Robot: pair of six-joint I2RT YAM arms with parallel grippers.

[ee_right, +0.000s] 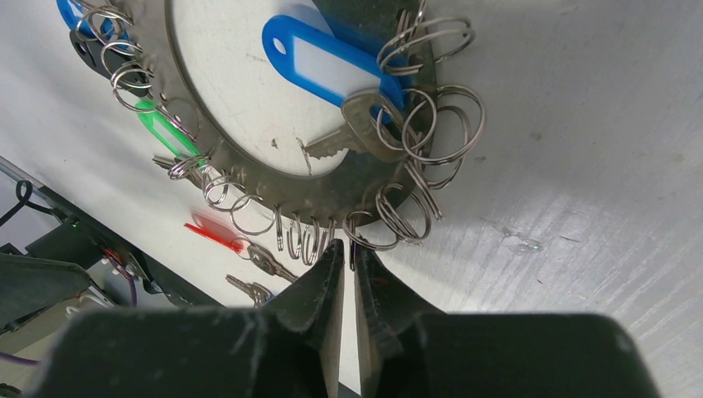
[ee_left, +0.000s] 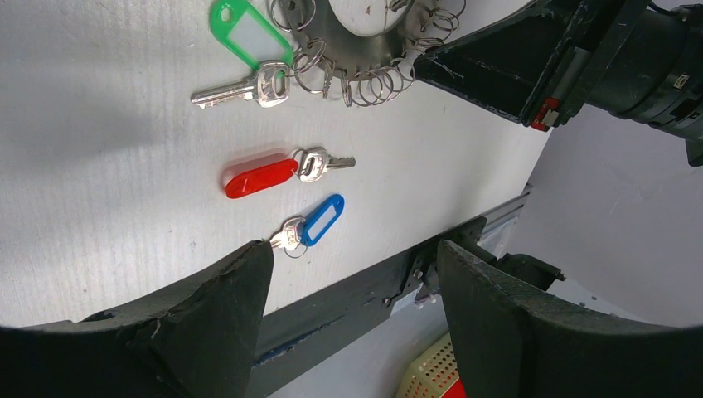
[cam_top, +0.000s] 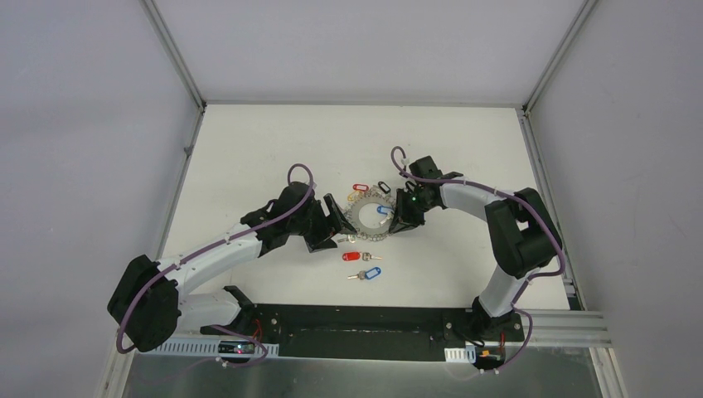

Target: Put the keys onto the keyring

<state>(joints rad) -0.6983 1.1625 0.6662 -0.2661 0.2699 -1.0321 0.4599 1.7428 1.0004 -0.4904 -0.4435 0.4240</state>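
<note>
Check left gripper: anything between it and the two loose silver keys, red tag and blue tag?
The green-tagged silver key by the keyring; otherwise only bare white table between the open left gripper and the red-tagged silver key and blue-tagged silver key.

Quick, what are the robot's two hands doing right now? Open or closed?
Left gripper: open, holding nothing.
Right gripper: closed, seemingly pinching a wire loop at the keyring rim.

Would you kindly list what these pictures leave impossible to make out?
Right wrist view: whether the right end effector truly clamps the keyring; its fingers cover the contact.
Left wrist view: the blade of the loose blue-tagged key, behind a finger of the left end effector; the keyring's far half, cut by the top edge.
Top view: wire loops, too small.
</note>
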